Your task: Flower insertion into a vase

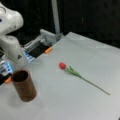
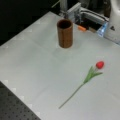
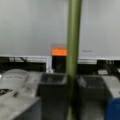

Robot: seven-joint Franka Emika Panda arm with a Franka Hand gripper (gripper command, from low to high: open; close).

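We are seeing the flower (image 1: 75, 73) lying flat on the table (image 1: 82, 105), apart from the upright vase (image 1: 24, 85), while the gripper is shut.

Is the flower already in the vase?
No, in a front view the flower lies flat on the table, apart from the upright vase, whose dark inside holds nothing.

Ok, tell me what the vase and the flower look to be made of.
Vase: looks like wood or bamboo, matte reddish-brown with faint grain-like streaks; could be a printed finish.
Flower: red tulip with a thin, stiff green stem and flat leaves, lying on the table; real or artificial cannot be told.
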